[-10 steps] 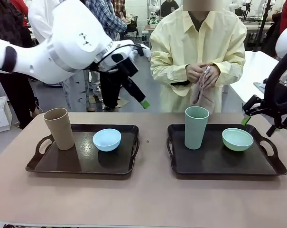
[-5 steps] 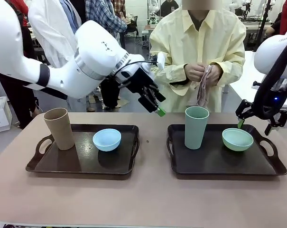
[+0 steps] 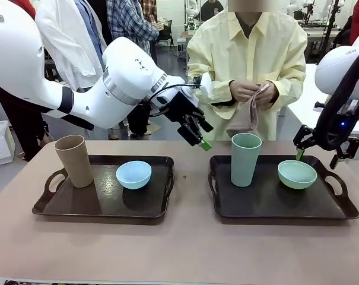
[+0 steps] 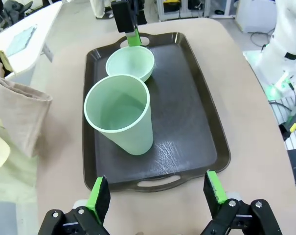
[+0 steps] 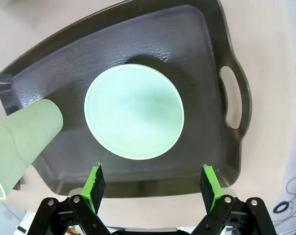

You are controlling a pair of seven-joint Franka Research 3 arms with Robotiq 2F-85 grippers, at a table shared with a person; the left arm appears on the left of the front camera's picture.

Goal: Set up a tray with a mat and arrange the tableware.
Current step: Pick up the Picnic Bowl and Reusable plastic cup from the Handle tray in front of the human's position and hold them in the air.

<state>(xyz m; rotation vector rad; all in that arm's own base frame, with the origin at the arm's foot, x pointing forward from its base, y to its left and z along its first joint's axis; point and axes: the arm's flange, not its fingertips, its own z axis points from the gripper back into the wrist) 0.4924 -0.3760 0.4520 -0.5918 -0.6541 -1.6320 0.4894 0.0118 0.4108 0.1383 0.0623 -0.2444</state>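
As your spread left hand (image 4: 156,193) has swung over, the pale green tumbler (image 4: 119,115) at its twelve o'clock looks next.

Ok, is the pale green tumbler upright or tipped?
Upright: the pale green tumbler stands on its base on the right tray, mouth up.

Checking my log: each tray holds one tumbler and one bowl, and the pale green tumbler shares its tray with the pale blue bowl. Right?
No: the front view shows the pale green tumbler sharing its tray with the pale green bowl. The rest holds.
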